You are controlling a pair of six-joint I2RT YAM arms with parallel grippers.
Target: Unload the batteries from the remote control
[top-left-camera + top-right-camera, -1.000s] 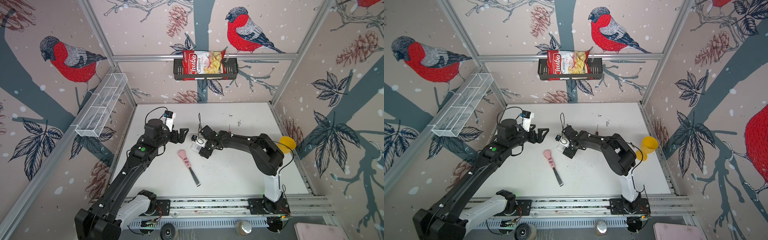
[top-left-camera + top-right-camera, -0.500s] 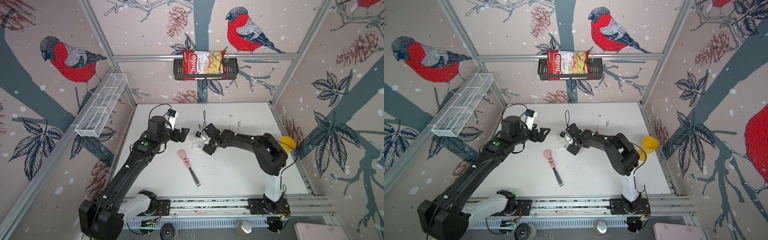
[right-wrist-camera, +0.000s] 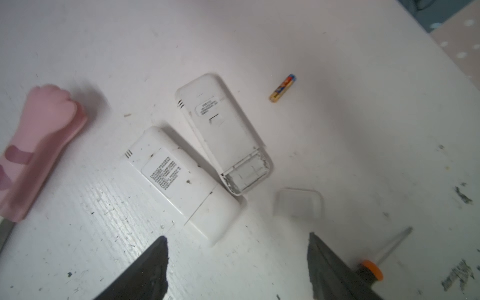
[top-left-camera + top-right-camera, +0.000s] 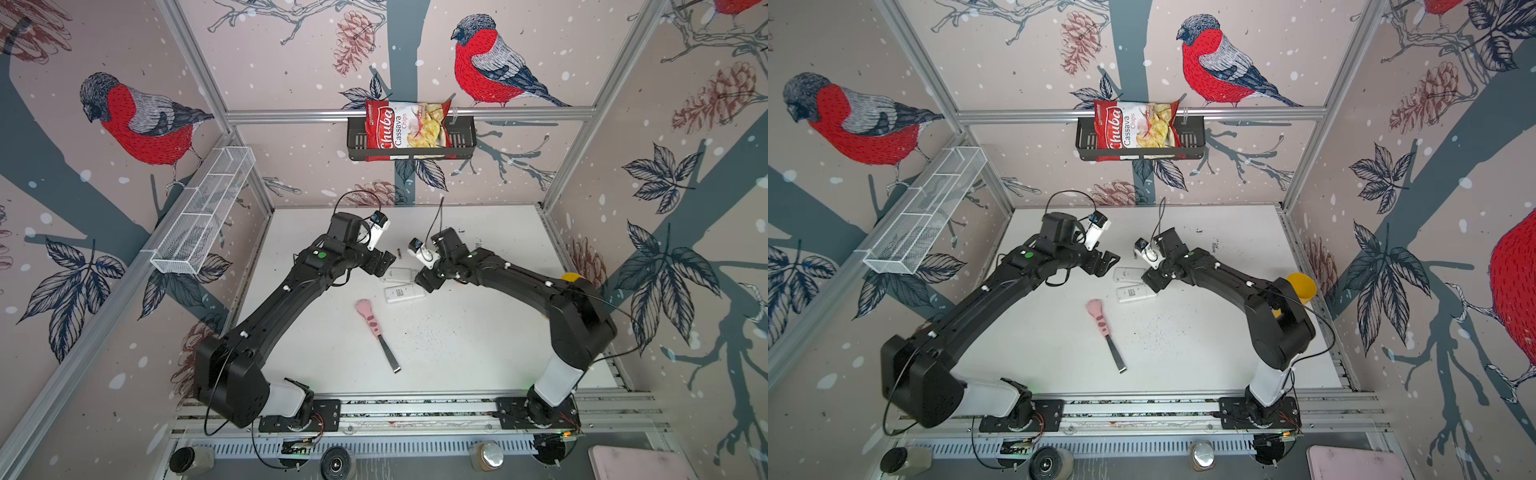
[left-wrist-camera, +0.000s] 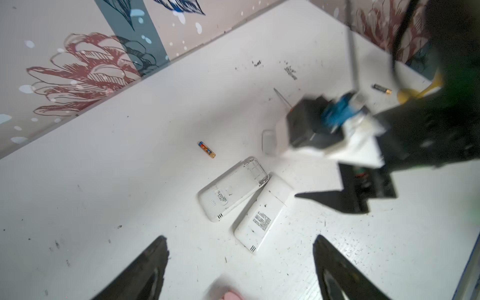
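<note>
While my left pincer (image 5: 240, 237) hangs with its fingers spread wide and empty, one battery (image 5: 207, 150) lies loose on the table (image 5: 117, 181), just beside the opened remote (image 5: 231, 189), whose bay looks bare. The second remote (image 5: 262, 215), touching it, is still lidded. My right pincer (image 3: 237, 235) gapes empty too. Another battery (image 5: 381, 89) lies near the yellow cup (image 5: 413, 94). They look light, hard, slick and apt to roll, so I'd pinch across mid-barrel.

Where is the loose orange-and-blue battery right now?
In a top view the battery lies flat on the table, near its middle, just behind the open-backed remote toward the back wall, touching nothing.
</note>
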